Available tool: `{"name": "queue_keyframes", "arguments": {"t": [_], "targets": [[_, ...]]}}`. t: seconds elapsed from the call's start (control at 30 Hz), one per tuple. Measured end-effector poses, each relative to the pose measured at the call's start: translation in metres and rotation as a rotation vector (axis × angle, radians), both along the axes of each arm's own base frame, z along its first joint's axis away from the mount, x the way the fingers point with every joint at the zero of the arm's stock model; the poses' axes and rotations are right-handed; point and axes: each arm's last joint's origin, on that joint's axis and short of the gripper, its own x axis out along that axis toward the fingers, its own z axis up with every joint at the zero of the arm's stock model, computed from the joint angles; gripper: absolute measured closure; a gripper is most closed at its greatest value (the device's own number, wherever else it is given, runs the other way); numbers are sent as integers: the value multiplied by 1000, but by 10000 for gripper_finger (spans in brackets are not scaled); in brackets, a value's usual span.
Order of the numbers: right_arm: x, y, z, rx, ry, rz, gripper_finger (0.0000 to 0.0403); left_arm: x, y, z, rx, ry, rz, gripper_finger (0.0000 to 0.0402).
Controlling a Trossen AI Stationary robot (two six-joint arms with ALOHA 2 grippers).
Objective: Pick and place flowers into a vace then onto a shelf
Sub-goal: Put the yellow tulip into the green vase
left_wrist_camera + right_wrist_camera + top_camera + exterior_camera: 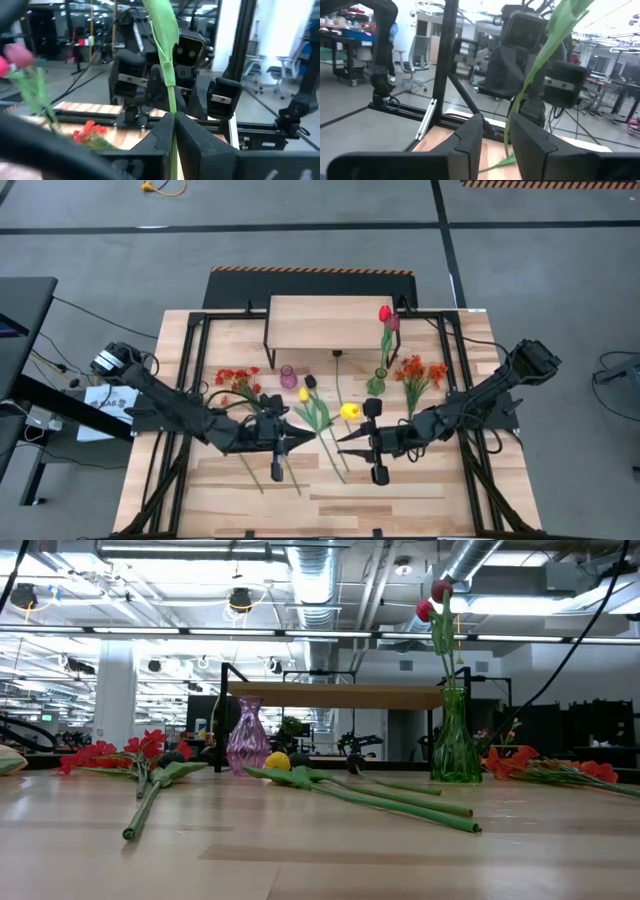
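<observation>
Grippers first. I read the left gripper point(174, 135) as clamped shut on a long thin green stem point(170, 85) with a folded leaf, which stands upright out of its fingers. The right gripper point(497, 135) faces it over the middle of the desk. Its fingers are apart, with the same stem point(530, 75) running through the gap and nothing visibly pinched. My judgement is that this is a hand-over or regrip: one side steadies the flower so the other can take it lower down for insertion. I cannot tell which flower head belongs to this stem.

On the light wood-plank desk point(420, 500), just beyond the gripper tips, a yellow tulip point(349, 411) lies flat with loose stems beside it. Orange-red blossom sprays point(235, 378) lie farther out on each side, unpicked.

Behind them stand two vases:
- An empty purple glass vase point(288, 377).
- A green glass vase point(376, 383), which already carries red and pink tulips point(385, 313).

The low light-wood shelf on black legs point(330, 323) sits at the far edge with nothing on it.

Risks: the loose stems cross under the working zone, and the tall tulips lean over the shelf corner, crowding any approach to the green glass vase.
</observation>
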Motion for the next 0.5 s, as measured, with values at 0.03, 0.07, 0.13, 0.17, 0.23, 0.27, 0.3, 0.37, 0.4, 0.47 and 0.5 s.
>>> {"name": "queue_keyframes", "arguments": {"t": [0.03, 0.07, 0.13, 0.17, 0.23, 0.27, 0.3, 0.37, 0.4, 0.47, 0.5], "targets": [[0, 0, 0, 1, -2, 5, 305, 3, 0, -3, 22, 0, -14, 400], [0, 0, 0, 1, -4, 14, 302, 7, -1, -6, 36, -11, -39, 400], [0, 0, 0, 0, -4, 16, 292, 17, -1, -12, 43, -54, -88, 400], [0, 0, 0, 0, -3, 16, 287, 21, -1, -17, 42, -60, -91, 400], [0, 0, 0, 0, -4, 16, 276, 27, -1, -25, 43, -60, -85, 400], [0, 0, 0, -1, -3, 16, 271, 30, 0, -27, 46, -55, -80, 400], [0, 0, 0, -2, -2, 16, 265, 31, 1, -28, 48, -53, -77, 400], [0, 0, 0, -6, -4, 16, 254, 33, 4, -28, 43, -54, -83, 400], [0, 0, 0, -13, -5, 15, 249, 34, 5, -28, 33, -58, -92, 400], [0, 0, 0, -20, -4, 14, 240, 35, 5, -30, 28, -48, -96, 400], [0, 0, 0, -19, -5, 14, 236, 35, 5, -31, 23, -47, -97, 400]]}}
